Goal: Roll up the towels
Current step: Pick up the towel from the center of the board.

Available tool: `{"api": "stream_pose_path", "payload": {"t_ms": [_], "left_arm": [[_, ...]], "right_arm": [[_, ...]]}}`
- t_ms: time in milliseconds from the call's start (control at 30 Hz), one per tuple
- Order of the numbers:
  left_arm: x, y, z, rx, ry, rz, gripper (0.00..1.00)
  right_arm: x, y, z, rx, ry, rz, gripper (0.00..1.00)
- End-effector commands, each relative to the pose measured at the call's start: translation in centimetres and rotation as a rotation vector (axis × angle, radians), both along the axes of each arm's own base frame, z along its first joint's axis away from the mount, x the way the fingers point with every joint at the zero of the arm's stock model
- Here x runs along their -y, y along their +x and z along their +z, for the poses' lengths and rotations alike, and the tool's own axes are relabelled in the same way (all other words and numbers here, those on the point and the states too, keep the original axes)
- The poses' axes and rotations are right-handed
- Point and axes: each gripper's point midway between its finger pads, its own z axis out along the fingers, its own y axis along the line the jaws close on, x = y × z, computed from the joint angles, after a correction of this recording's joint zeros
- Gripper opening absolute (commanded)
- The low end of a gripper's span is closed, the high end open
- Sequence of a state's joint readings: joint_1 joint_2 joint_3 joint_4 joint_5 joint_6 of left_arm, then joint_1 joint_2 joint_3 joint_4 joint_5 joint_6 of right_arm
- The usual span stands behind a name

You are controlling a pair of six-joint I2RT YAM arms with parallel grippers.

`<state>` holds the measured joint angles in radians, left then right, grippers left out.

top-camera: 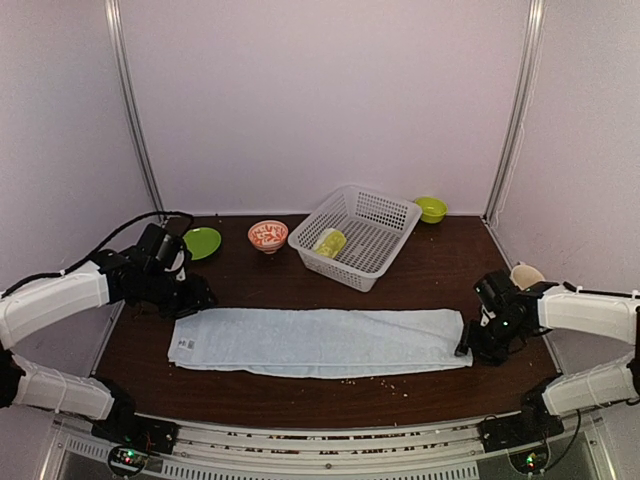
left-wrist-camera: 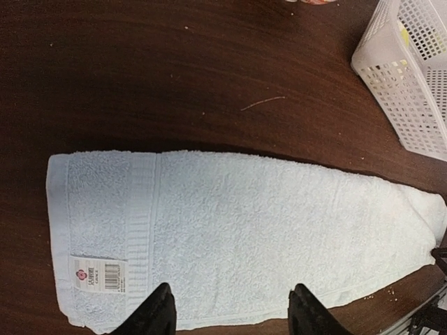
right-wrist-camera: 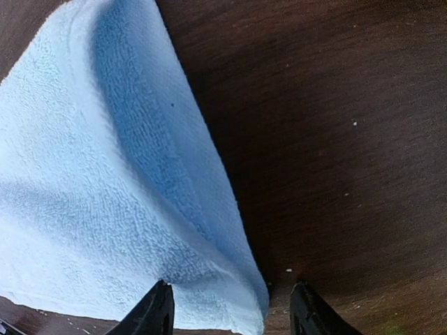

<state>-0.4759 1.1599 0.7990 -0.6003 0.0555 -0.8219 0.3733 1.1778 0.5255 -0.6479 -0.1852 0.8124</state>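
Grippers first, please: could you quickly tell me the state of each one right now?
Left gripper: open, empty, above the blue towel.
Right gripper: open, at the towel's end, not gripping it.

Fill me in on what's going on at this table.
Two robot arms are working on rolling towels. The pale blue towel lies flat in a long folded strip across the table, not yet rolled. The left end effector hovers open over its left end. The right end effector sits open at its right end, with the towel's edge between its fingers but not clamped. The lime-green towel lies rolled up in the white basket.
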Motion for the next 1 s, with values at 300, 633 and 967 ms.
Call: {"api": "stream_pose_path", "payload": {"t_ms": [300, 633, 967], "left_arm": [[0.1, 1.1, 2.9, 0.105, -0.015, -0.020, 0.56], [0.0, 0.1, 1.1, 0.054, -0.010, -0.030, 0.54], [4.8, -1.1, -0.3, 0.019, -0.043, -0.131, 0.52]], "right_arm": [[0.0, -0.5, 0.3, -0.050, -0.009, 0.037, 0.00], [2.3, 3.8, 12.6, 0.301, -0.169, 0.131, 0.00], [1.4, 3.6, 19.8, 0.479, -0.144, 0.278, 0.00]]}}
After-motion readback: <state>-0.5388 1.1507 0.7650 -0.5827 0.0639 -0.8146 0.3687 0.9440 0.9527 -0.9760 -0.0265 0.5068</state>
